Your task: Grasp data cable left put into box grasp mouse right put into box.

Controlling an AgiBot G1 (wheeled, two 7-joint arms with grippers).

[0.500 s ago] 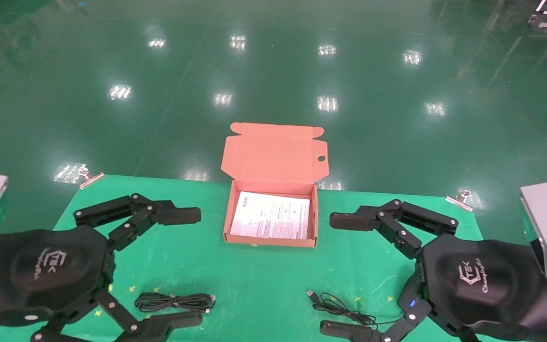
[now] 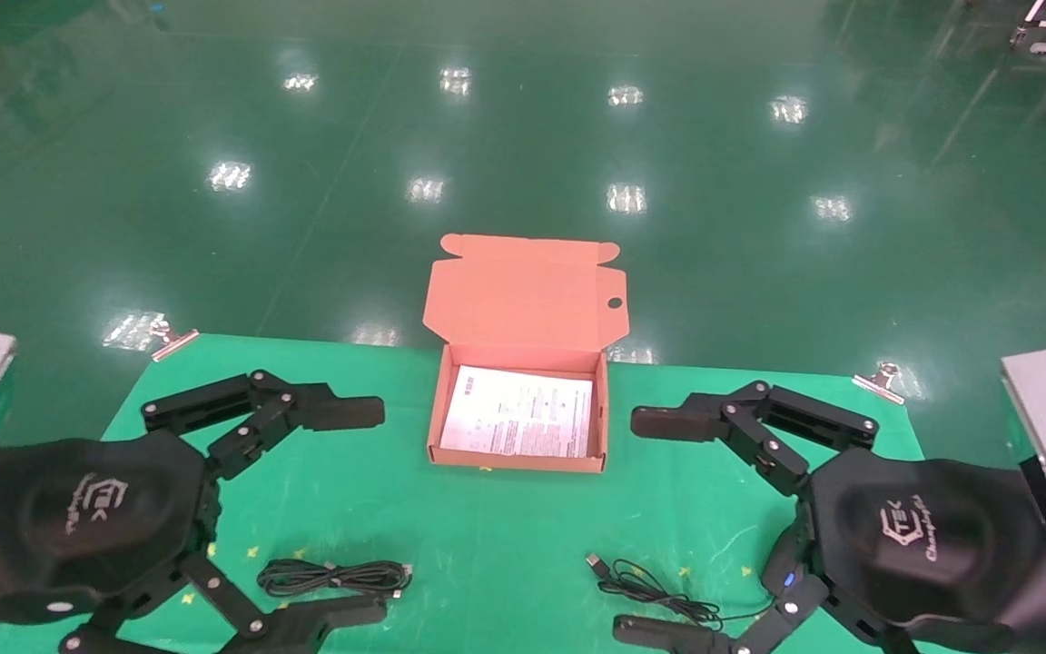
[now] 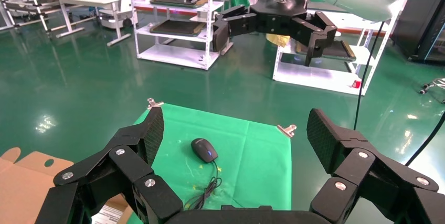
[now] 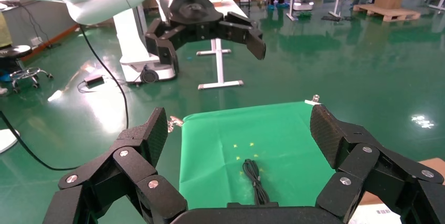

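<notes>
two grippers hang spread wide over a green-covered desk [image 2: 505, 536], neither one touching anything. the left gripper [image 2: 355, 509] is over the desk's left side, its fingers apart above the data cable [image 2: 334, 576], which lies as a long narrow bundle near the front edge. the right gripper [image 2: 655, 522] is over the right side, fingers just as wide. the box [image 2: 519, 400] sits at the middle of the far edge, its flap lid upright, a printed sheet [image 2: 518, 423] flat on its floor. the mouse [image 3: 204, 149] shows fully only in the left wrist view, lying near the desk's right edge, its thin cord [image 2: 650, 590] trailing toward the desk's middle.
</notes>
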